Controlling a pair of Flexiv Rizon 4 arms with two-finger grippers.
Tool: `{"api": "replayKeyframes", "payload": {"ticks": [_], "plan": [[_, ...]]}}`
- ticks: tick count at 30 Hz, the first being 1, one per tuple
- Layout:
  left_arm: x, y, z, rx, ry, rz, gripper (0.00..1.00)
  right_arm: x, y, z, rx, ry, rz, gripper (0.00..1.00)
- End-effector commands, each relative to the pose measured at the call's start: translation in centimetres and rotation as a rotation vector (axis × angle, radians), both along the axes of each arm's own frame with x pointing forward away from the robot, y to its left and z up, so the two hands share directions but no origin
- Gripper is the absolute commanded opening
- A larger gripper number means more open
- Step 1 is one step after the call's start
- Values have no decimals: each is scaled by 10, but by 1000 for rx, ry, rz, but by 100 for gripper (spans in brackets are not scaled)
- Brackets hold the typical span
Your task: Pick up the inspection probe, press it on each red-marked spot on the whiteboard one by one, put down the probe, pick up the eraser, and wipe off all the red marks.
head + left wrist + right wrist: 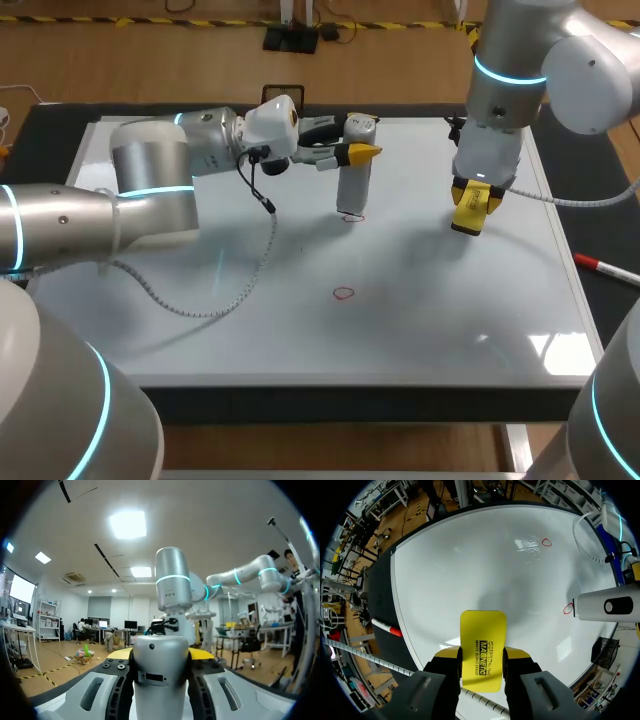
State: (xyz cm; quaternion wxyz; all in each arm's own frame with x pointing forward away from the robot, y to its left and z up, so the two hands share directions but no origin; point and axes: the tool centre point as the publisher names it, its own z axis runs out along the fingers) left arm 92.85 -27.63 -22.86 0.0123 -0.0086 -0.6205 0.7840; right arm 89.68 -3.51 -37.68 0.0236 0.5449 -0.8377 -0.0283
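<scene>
The silver cylindrical probe is held upright just above the whiteboard, its lower end close to a red ring mark. My left gripper is shut on the probe's upper part; in the left wrist view the probe fills the gap between the fingers. A second red ring lies nearer the front, with nothing on it. My right gripper is shut on the yellow eraser over the board's right part. From the right wrist, the eraser points at the board, with both red rings and the probe ahead.
A red-and-white marker pen lies on the black table right of the whiteboard. My left arm's cable droops over the board's left half. The board's front edge is near the table's front.
</scene>
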Motion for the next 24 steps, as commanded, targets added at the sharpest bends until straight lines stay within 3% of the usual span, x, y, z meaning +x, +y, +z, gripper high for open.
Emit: {"api": "replayKeyframes", "payload": {"ticks": [1, 24], "plan": [[0, -5, -2, 1, 1, 21, 0, 0, -1, 1, -3, -1, 2, 0], [12, -4, -23, 11, 37, 66, 0, 0, -1, 1, -3, -1, 2, 0]]}}
